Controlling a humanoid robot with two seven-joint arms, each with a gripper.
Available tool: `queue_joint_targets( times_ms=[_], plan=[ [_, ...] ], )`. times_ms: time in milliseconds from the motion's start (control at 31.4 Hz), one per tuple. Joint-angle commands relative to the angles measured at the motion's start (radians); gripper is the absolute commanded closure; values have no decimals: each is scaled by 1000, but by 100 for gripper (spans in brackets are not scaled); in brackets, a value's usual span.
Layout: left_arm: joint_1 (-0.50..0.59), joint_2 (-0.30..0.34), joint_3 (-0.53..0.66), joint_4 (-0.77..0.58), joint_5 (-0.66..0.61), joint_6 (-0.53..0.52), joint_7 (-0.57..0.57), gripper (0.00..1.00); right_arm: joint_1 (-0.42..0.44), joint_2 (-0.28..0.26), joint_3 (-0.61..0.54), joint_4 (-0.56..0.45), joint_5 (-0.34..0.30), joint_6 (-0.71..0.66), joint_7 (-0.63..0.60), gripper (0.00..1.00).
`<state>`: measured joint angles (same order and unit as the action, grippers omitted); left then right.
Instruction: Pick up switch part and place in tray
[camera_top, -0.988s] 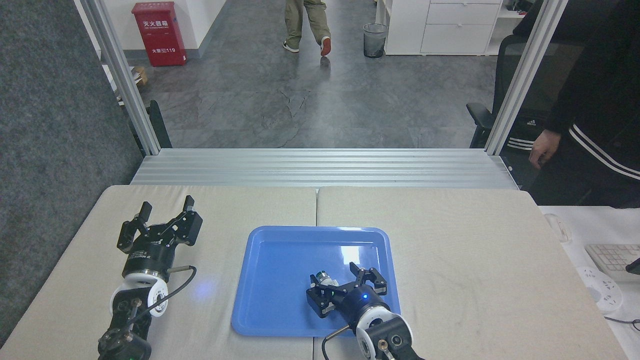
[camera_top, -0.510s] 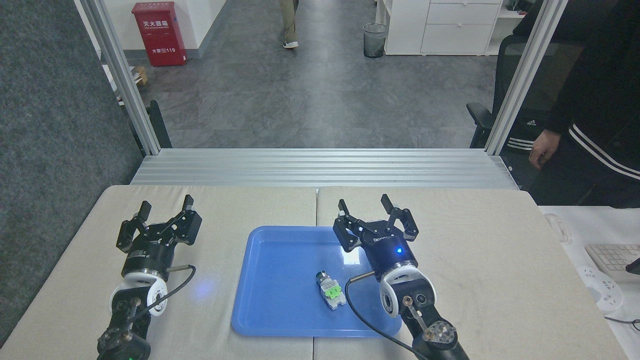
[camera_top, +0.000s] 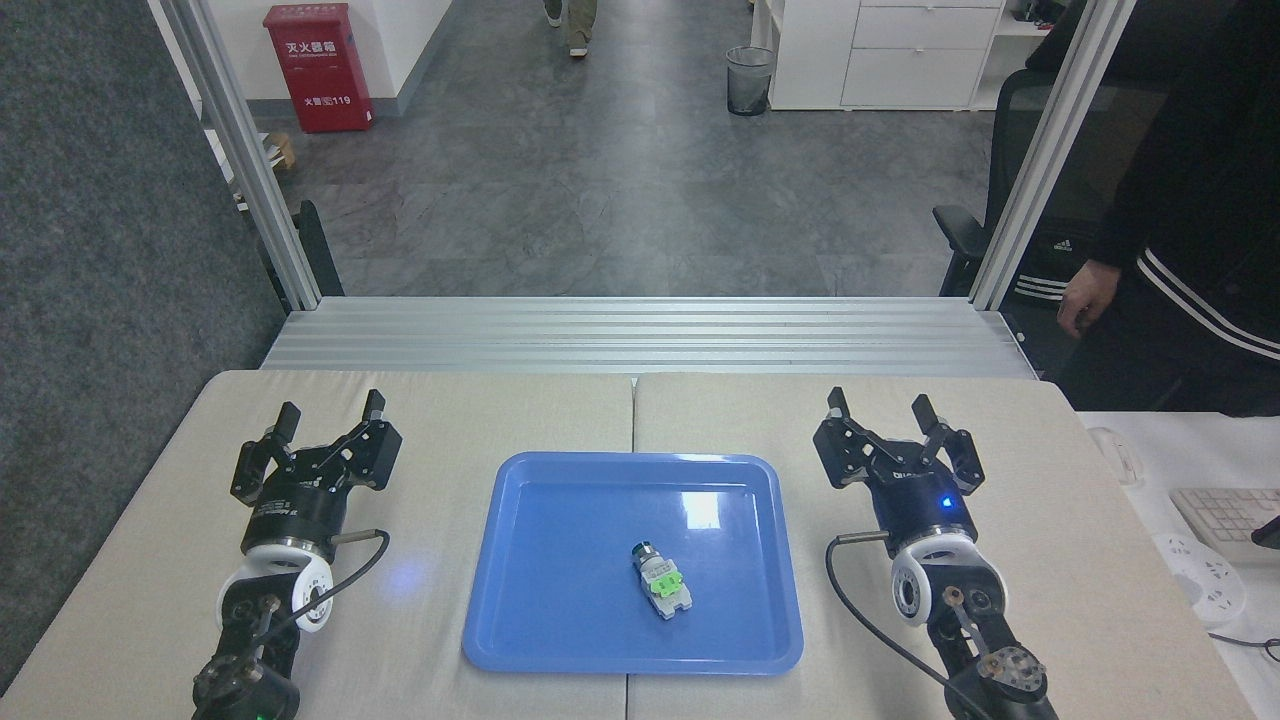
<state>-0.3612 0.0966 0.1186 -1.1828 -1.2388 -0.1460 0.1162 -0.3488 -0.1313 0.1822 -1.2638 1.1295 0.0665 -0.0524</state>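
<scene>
Switch part (camera_top: 660, 581) lying in tray (camera_top: 520, 640), job looks done. Right gripper (camera_top: 893, 422) spread, empty, still moving beside tray; left gripper (camera_top: 322, 424) spread, idle. Keep clear, no re-grab.

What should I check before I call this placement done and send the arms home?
1. switch part lies inside the tray, on its floor: ok.
2. right gripper open, holding nothing: ok.
3. Right gripper off the tray, over the table to the tray's right: ok.
4. left gripper open and empty, left of the tray: ok.
5. Part clear of the rim: ok.
6. Person's hand at right, beyond the table edge: ok.
</scene>
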Motion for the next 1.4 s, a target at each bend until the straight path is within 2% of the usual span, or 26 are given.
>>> queue_joint_targets(
  times_ms=[0, 319, 733, 1371],
  plan=[
    [1, 2, 1, 3, -1, 0, -1, 0, 44, -139, -112, -11, -34, 1, 42, 2],
    [1, 2, 1, 0, -2, 0, -1, 0, 45, -143, -112, -8, -30, 1, 37, 2],
    [1, 2, 1, -1, -1, -1, -1, 0, 54, -191, -99, 20, -19, 2, 45, 2],
    [8, -3, 1, 14, 1, -9, -4, 0, 40, -185, -95, -11, -25, -1, 51, 2]
  ],
)
